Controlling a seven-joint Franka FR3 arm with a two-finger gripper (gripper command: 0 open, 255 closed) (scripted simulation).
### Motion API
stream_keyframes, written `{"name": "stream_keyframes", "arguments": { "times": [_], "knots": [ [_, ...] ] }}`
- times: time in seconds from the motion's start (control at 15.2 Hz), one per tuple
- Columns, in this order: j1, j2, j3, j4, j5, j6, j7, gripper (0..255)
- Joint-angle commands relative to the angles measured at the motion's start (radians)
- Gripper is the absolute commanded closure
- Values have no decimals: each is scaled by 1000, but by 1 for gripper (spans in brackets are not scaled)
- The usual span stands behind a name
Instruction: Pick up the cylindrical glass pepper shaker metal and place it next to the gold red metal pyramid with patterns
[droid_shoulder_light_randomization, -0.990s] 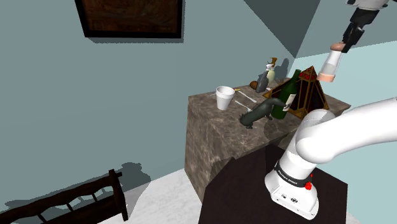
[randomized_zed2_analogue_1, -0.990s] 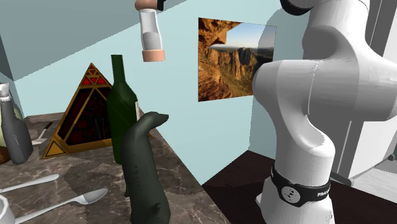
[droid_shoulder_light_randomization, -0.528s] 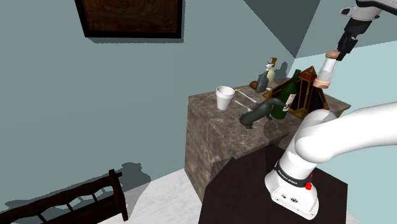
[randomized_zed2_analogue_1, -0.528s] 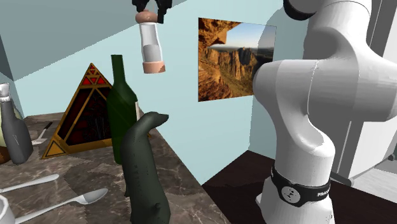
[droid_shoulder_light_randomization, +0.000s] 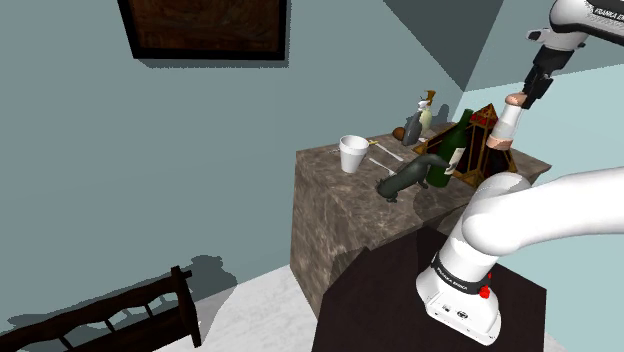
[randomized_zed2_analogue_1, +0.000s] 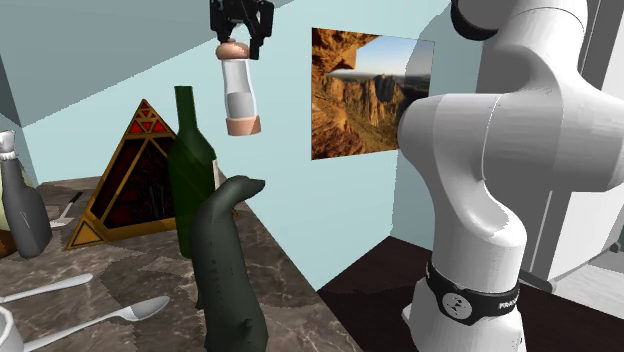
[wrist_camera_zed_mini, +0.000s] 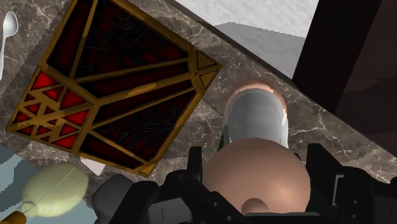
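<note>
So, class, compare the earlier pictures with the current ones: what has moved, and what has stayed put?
The gripper, still shut on the pepper shaker, has carried it downward, closer to the pyramid and the tabletop. Nothing was released. The pyramid, green bottle, dark animal figure and spoons stayed where they were.

Tool (droid_shoulder_light_randomization: 526, 94) grips the pepper shaker (droid_shoulder_light_randomization: 507, 123) by its cap; shaker hangs slightly tilted, close by the pyramid (droid_shoulder_light_randomization: 487, 150).

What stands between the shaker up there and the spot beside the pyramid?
Nothing visible directly below. The shaker hangs over bare table beside the pyramid. The green bottle stands close, so the descent should keep off its neck.
</note>
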Motion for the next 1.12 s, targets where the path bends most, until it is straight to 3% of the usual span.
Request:
{"name": "stream_keyframes", "arguments": {
  "times": [0.0, 1.06],
  "knots": [
    [-7, -12, -7, -32, -10, 22, 8, 255],
    [-45, -78, -94, -241, -98, 180, 55, 255]
  ]
}}
